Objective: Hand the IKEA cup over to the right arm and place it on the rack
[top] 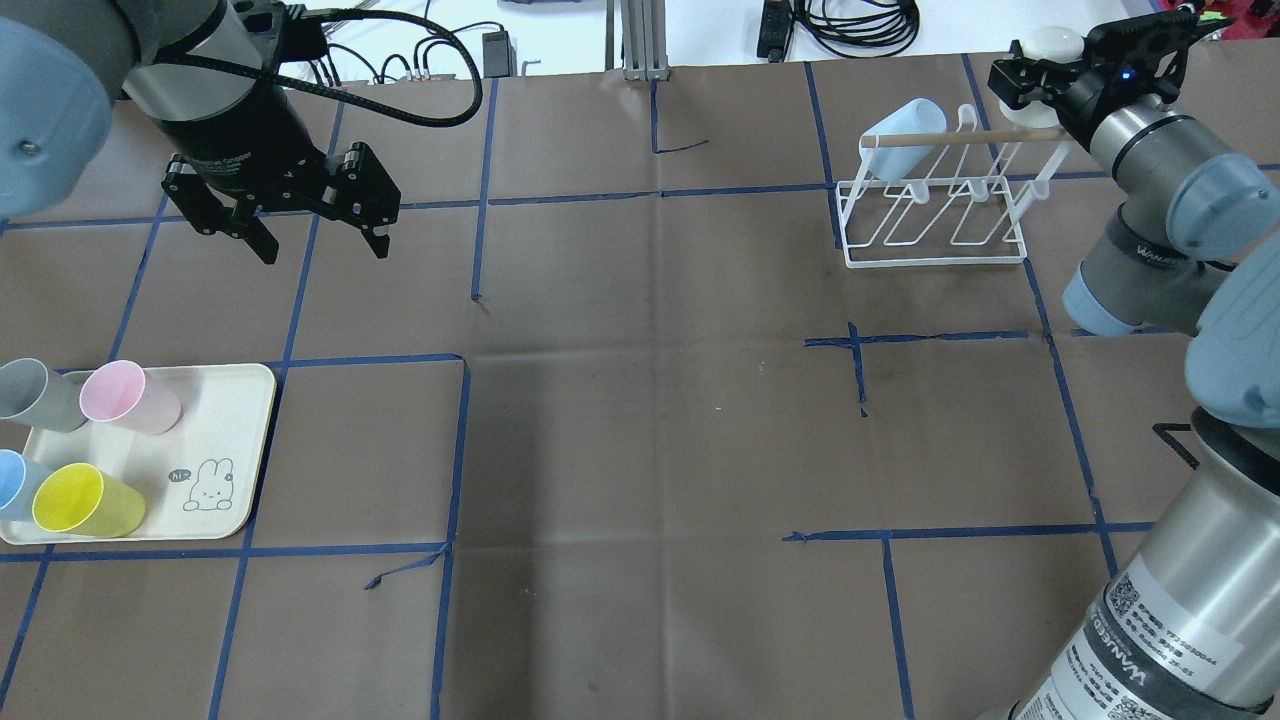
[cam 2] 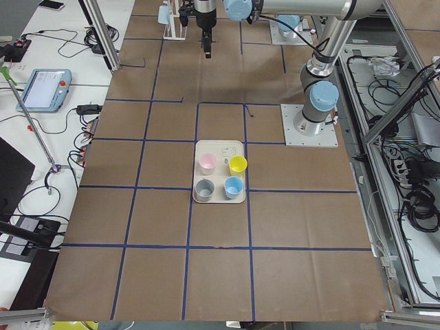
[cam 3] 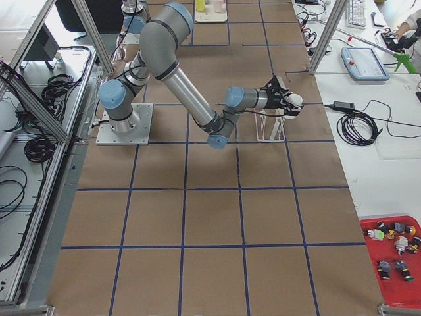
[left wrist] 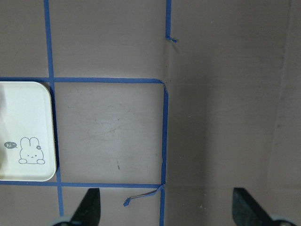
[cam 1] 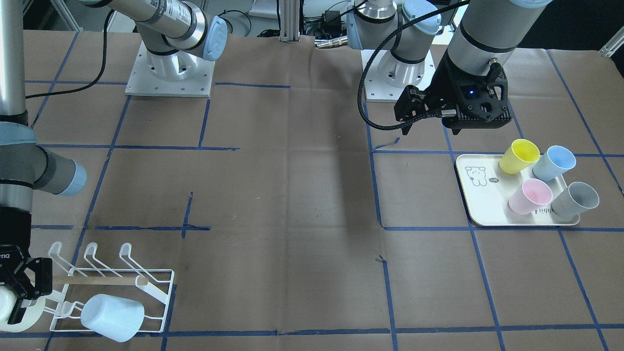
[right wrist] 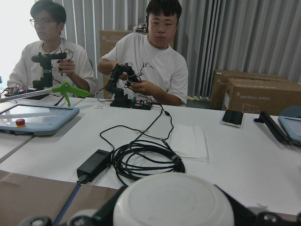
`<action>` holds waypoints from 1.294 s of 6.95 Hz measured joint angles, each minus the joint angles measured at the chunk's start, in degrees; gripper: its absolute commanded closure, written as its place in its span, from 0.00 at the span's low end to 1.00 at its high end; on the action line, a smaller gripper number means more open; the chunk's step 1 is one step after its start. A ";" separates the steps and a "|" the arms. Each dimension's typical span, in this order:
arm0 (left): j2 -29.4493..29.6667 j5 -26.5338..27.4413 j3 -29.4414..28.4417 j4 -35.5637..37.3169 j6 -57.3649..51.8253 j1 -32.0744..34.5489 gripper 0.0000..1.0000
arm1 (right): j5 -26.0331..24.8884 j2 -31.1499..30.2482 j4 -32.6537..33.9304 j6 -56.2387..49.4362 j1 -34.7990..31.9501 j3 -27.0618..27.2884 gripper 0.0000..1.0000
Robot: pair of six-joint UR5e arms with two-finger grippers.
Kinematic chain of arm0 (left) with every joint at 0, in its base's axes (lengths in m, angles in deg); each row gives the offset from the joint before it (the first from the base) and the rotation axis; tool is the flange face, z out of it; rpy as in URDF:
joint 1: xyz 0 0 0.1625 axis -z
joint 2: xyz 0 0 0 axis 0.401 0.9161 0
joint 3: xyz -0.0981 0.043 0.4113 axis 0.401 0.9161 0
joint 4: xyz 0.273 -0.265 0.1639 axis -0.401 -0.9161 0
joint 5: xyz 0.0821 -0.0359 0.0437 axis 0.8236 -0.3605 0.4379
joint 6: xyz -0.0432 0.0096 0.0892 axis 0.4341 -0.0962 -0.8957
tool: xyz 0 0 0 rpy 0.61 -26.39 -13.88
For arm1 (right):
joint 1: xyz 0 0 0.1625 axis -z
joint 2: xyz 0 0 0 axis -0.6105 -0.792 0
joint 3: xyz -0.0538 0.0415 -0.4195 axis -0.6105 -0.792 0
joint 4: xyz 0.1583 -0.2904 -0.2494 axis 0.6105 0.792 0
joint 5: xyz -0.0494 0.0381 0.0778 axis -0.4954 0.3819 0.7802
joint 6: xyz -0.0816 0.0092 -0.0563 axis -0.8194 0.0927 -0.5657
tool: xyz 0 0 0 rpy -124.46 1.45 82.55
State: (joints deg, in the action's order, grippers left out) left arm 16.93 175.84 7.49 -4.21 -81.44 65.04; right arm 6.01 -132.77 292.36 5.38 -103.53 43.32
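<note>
Cups (cam 1: 530,196): four on tray (cam 1: 480,207), one on rack (top: 935,200); white cup (right wrist: 173,202) clenched in right hand (top: 1045,62) (left hand (top: 322,250) released).

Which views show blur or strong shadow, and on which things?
Right wrist-mounted view: the white plastic cup sits near the lens and looks soft, while the two seated men behind are sharp. Exterior front-facing view: a wide soft shadow darkens the middle of the brown paper-covered table.
</note>
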 measured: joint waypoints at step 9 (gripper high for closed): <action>1.39 0.05 -2.08 -0.25 0.12 0.15 0.00 | -0.31 -0.25 -1.17 0.36 -0.01 -0.11 0.00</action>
State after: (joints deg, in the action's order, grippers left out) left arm 18.32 175.89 5.41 -4.46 -81.32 65.18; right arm 5.70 -133.01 291.19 5.74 -103.55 43.21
